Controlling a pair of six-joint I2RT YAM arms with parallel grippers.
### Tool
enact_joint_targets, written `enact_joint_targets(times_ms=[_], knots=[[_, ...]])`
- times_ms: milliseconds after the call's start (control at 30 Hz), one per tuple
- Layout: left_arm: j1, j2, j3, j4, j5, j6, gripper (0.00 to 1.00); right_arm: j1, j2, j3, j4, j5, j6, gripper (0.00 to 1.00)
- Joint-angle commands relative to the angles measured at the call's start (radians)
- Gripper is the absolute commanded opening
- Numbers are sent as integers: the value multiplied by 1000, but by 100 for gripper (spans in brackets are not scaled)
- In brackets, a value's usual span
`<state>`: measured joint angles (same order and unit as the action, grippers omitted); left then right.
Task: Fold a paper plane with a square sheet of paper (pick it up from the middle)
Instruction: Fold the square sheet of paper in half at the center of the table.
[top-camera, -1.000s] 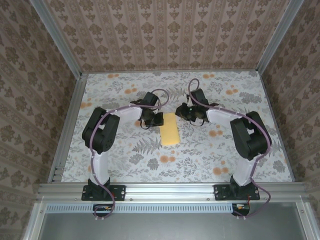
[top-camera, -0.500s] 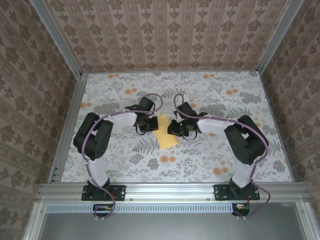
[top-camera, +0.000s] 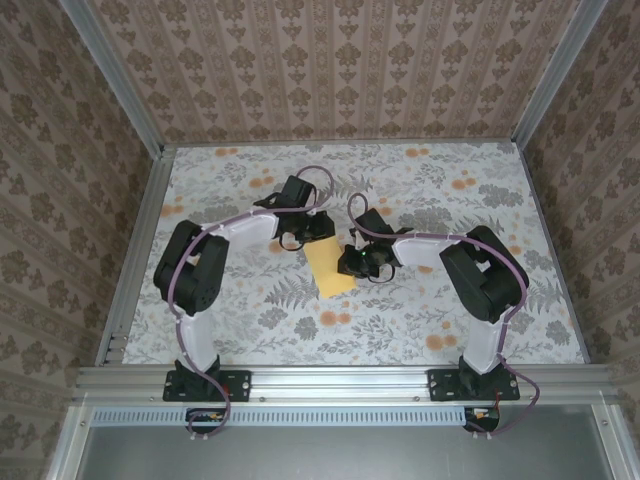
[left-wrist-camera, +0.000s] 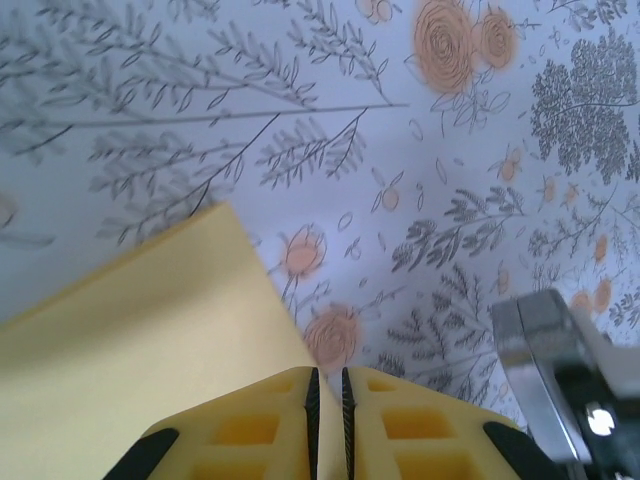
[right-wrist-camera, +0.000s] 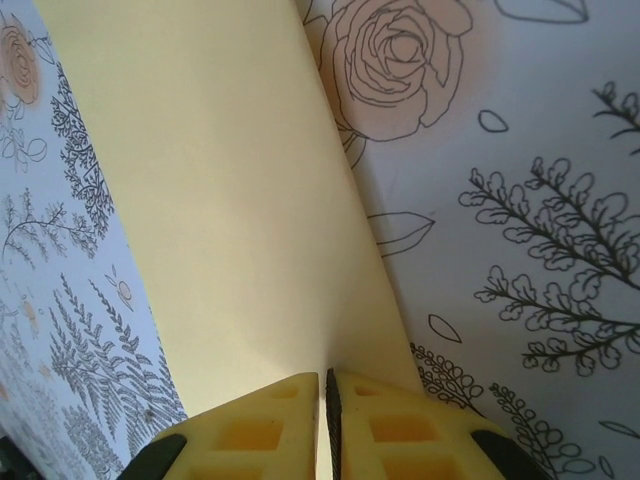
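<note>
The square sheet of paper (top-camera: 332, 272) is plain yellow-orange, folded into a narrow rectangle. It lies tilted on the floral cloth between the two arms, its far end leaning left. No paper plane shape is in view. My left gripper (top-camera: 318, 232) is over the sheet's far edge, near the right corner. In the left wrist view its jaws (left-wrist-camera: 327, 372) stand almost together with the paper's (left-wrist-camera: 130, 340) edge running into the thin gap. My right gripper (top-camera: 352, 262) is at the sheet's right edge, and its jaws (right-wrist-camera: 322, 375) are nearly shut, down on the flat paper (right-wrist-camera: 220, 200).
The grey floral cloth (top-camera: 250, 310) covers the whole table inside an aluminium frame (top-camera: 135, 250) with patterned walls. Both forearms arch inward over the middle. A shiny metal and black part (left-wrist-camera: 560, 380) sits close to the right of the left fingers.
The paper has turned from straight to tilted. The right gripper came down and left onto its right edge. The left gripper dipped toward me, then moved back and right to the far edge, near the right corner.
</note>
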<state>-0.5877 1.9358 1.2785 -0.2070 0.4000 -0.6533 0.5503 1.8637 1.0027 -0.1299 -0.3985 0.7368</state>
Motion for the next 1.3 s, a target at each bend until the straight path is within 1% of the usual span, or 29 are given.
enact_joint_targets(times_ms=[0,200,500,700,900,1267], knots=[[10,66,38,29,47,-18,15,-5,0,-19,5,-11,6,13],[19,118,64,41,48,-18,13,-7,4,-26,22,-26,16,13],[28,163,59,28,31,-6,11,-18,-21,-16,35,-59,18,13],[29,173,65,3,20,12,10,-51,-36,17,62,-79,22,13],[28,178,68,-2,25,21,10,-73,24,74,67,-85,20,13],[29,166,68,4,44,28,11,-75,126,145,44,-80,14,13]])
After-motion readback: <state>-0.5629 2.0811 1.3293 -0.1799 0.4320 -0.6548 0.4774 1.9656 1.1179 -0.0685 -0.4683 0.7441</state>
